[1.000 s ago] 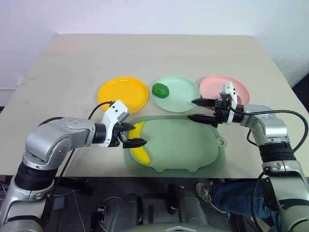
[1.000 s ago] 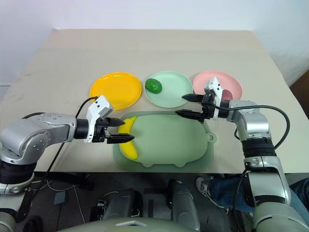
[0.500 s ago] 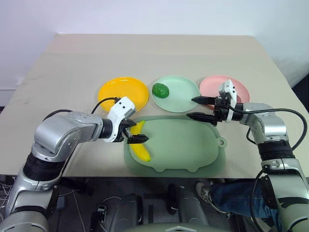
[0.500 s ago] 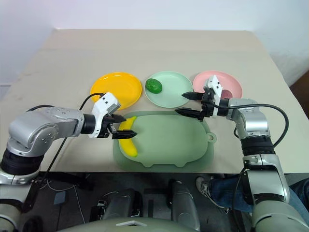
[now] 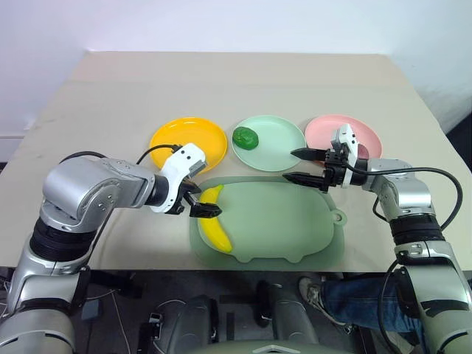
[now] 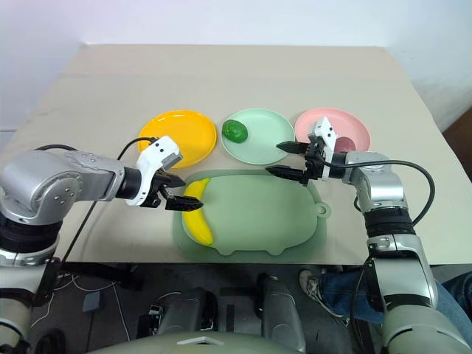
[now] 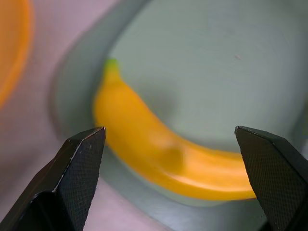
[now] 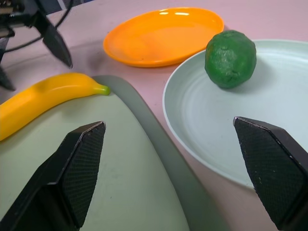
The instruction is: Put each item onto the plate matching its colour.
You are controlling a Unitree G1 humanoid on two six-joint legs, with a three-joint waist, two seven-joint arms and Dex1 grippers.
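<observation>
Banana [image 5: 214,227], curved and yellow with a green tip, lies on the left part of the large pale-green board [image 5: 287,228], its tip pointing toward twelve o'clock; no writing or brand mark can be read on any of the things. In the left wrist view the banana [image 7: 159,154] lies between the two black fingers [image 7: 79,163], reaching across from one to the other, but they are spread wide, so nothing is pinched. From the head view the left gripper [image 5: 198,200] hovers at the board's left edge, just at nine o'clock of the banana's upper half, its fingers spread wide and pointing down at the fruit. The yellow-orange plate [image 5: 188,142] sits at eleven o'clock of the banana, bare. The green fruit [image 5: 245,137] rests on the left part of the mint plate [image 5: 276,151]. The right gripper [image 5: 304,167] hangs over the gap between the mint plate and the board's far edge, fingers spread wide, holding nothing. The pink plate [image 5: 324,129] lies at two o'clock of the board, partly behind that wrist; in the right eye view the dark-red fruit [image 6: 344,143] rests on it. All stand on the beige tabletop [image 5: 236,81].
</observation>
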